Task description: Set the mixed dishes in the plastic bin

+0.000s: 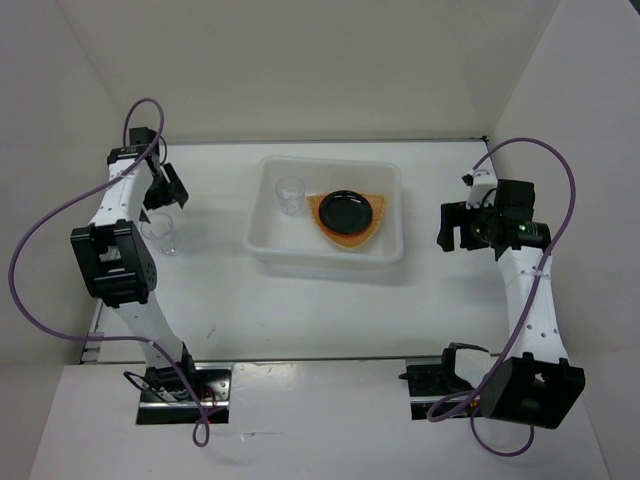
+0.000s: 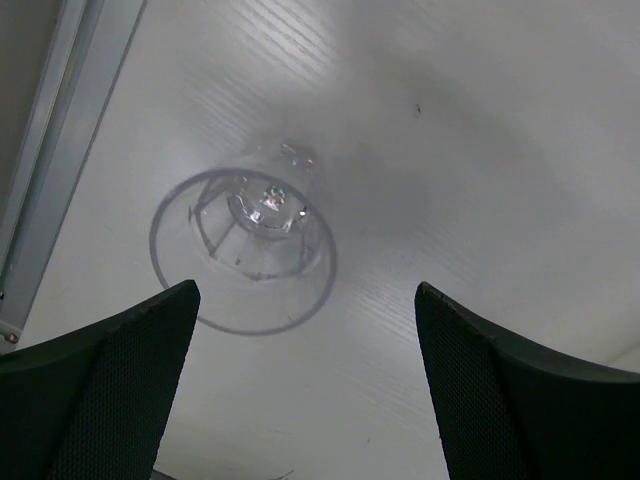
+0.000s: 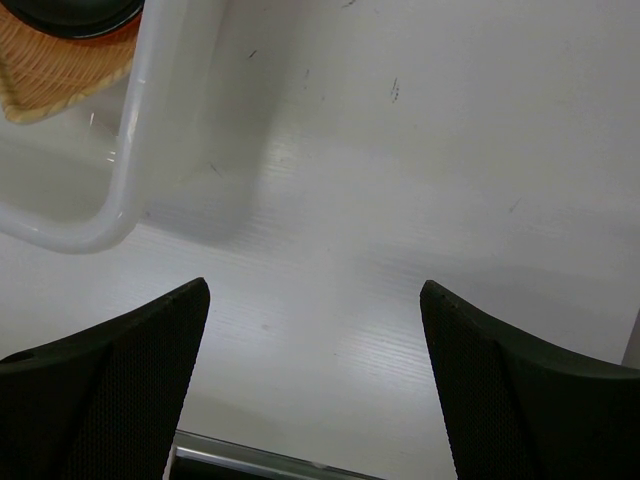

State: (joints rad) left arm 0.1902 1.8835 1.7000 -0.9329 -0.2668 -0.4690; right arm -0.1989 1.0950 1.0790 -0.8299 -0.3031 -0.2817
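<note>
The white plastic bin stands mid-table. Inside lie a tan woven plate with a black dish on it, and a clear cup at the bin's left. A second clear cup stands upright on the table left of the bin. My left gripper hovers open and empty just behind it; in the left wrist view the cup lies ahead of the open gripper. My right gripper is open and empty right of the bin, over bare table.
White walls enclose the table on the left, back and right. The right wrist view shows the bin's rounded corner with the woven plate and black dish inside. A metal rail runs along the table's left edge.
</note>
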